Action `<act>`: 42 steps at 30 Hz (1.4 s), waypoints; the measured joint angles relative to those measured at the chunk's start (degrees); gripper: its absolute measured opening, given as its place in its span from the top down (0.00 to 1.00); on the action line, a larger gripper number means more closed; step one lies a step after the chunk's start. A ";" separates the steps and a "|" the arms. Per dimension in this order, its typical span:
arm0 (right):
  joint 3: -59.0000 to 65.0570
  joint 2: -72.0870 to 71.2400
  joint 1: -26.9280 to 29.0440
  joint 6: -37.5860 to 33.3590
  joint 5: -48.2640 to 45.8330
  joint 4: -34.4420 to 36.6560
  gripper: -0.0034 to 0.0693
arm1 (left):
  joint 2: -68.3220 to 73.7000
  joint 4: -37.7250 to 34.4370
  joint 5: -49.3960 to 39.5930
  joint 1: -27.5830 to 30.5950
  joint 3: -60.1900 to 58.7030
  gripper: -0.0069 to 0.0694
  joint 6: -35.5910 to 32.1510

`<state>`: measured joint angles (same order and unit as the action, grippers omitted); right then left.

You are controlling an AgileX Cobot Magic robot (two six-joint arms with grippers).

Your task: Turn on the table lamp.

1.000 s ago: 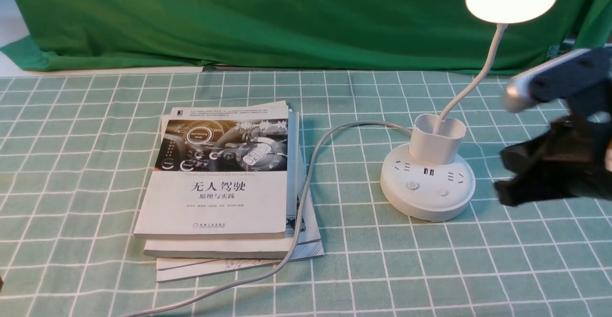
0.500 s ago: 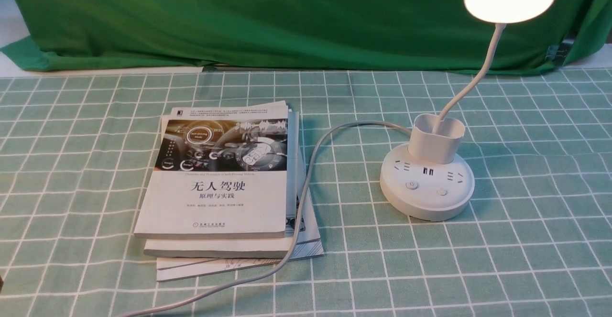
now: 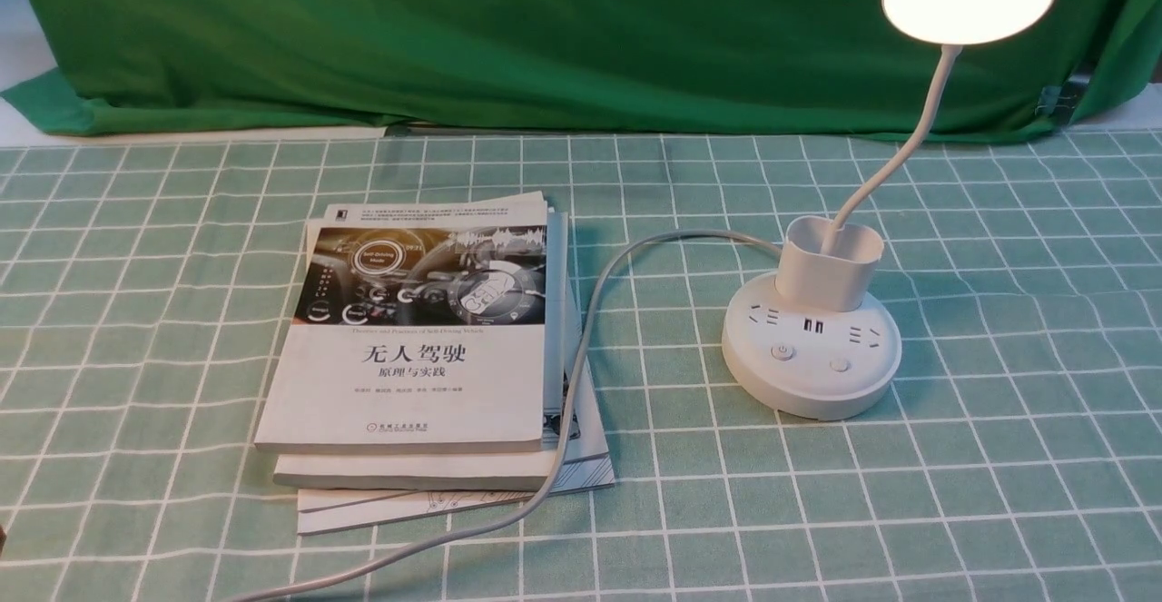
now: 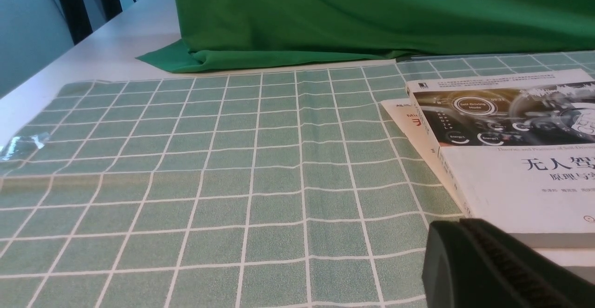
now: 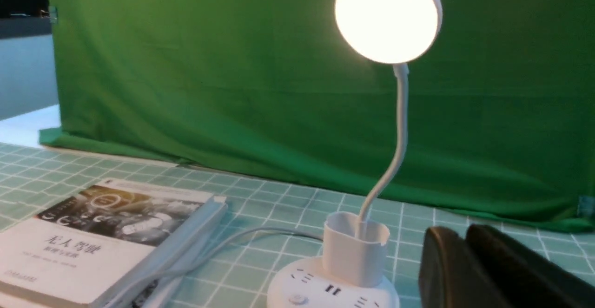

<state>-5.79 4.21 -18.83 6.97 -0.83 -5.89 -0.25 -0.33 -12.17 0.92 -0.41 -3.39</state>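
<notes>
In the left wrist view, we are holding our left gripper [image 4: 458, 226] shut, its dark fingers lying together and reaching forward empty. In the right wrist view, we are pointing our right gripper [image 5: 459, 233] forward, its blurred fingertips standing slightly parted, gripping nothing. At the front view's lower left edge, a dark sliver [image 3: 1, 543] is showing, too small for us to identify.
</notes>
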 joint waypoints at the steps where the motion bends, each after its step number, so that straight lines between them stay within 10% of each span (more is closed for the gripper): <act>1: 1.60 -0.62 1.65 1.23 0.42 0.00 0.79 | 0.00 0.00 0.00 0.00 0.00 0.88 0.00; 11: 6.37 -3.98 21.23 5.05 -3.45 0.00 0.75 | 0.00 0.00 0.00 0.00 0.00 0.88 0.00; 42: 6.37 -4.05 17.99 5.14 -11.52 0.07 0.67 | 0.00 0.33 0.00 0.00 0.00 0.88 0.00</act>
<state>0.58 0.16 -0.84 12.11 -12.35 -5.82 -0.25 0.00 -12.17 0.92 -0.41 -3.39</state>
